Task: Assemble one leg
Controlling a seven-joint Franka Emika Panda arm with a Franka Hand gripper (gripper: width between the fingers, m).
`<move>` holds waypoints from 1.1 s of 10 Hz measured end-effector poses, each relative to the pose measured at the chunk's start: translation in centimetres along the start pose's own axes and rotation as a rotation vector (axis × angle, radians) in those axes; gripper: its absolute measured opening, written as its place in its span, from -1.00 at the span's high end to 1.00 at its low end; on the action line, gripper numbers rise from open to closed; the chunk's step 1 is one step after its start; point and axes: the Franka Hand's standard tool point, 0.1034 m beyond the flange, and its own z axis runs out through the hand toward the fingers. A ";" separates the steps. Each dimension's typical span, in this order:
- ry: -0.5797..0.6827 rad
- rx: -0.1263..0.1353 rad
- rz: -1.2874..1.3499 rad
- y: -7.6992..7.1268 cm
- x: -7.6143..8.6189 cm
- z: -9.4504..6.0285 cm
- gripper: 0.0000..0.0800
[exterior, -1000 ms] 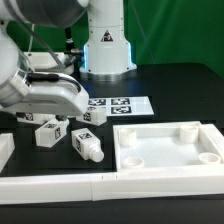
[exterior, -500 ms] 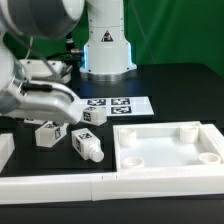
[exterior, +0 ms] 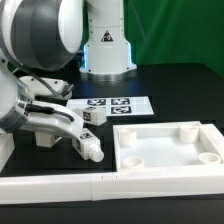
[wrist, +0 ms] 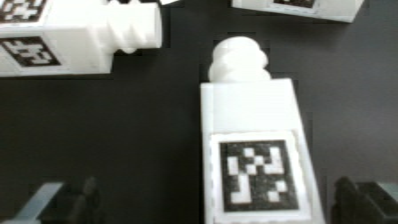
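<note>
Wrist view: the gripper [wrist: 214, 200] is seen with its fingers held apart. The leg [wrist: 249, 130] is laid flat on the table [wrist: 107, 140] between them, untouched, its long axis crossing the line from finger to finger.

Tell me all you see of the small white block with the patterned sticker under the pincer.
The white plastic-looking square-sided block lies flat on the black table. One end narrows to a rounded knob; a black-and-white patterned sticker sits on its upper face. The open pincer straddles it, fingers apart from its sides.
</note>
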 end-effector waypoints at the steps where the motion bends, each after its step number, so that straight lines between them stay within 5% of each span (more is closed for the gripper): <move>1: 0.000 -0.001 0.000 0.0 0.0 0.0 -0.62; 3: 0.000 -0.002 -0.001 0.0 0.0 0.0 -0.02; 4: 0.000 -0.002 -0.001 0.0 0.0 0.0 -0.02; 5: 0.000 -0.002 -0.001 0.0 0.0 0.0 0.29; 7: 0.002 -0.008 -0.007 -0.2 -0.1 -0.3 0.29; 9: 0.033 -0.014 -0.051 -3.3 -3.1 -3.4 0.29; 11: 0.095 -0.026 -0.046 -8.0 -6.8 -6.0 0.29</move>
